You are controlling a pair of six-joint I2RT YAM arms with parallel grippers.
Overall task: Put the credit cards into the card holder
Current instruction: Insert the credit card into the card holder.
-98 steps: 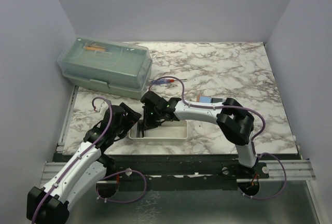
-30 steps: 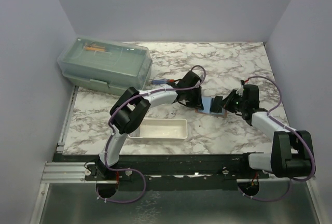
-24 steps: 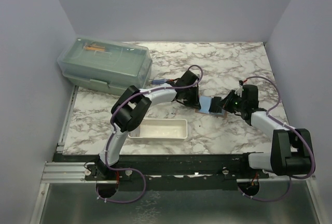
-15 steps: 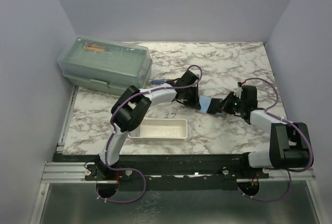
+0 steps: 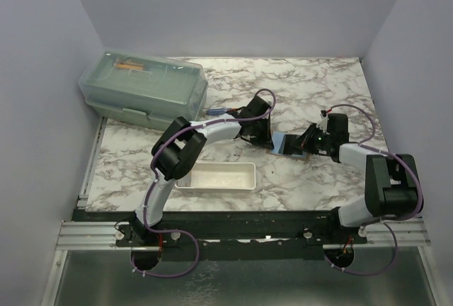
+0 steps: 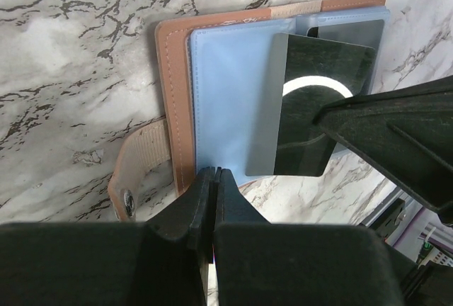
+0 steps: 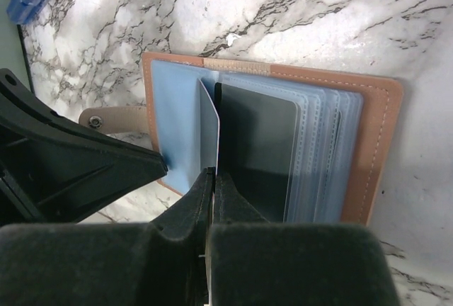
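Card holder (image 6: 177, 72) lies open on the tabletop (image 5: 304, 86); we see left fingers (image 6: 191, 207) clamped on its near edge. Right fingers (image 7: 187, 210) pinch a credit card (image 6: 311, 108) over its sleeves.

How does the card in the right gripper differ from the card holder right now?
The credit card is dark grey and glossy; the card holder is tan with pale blue sleeves. The card is tilted, pinched by the right gripper; the holder lies open on the table, one edge pinched by the left gripper. The card is the smaller of the two. Both are flat rectangles.
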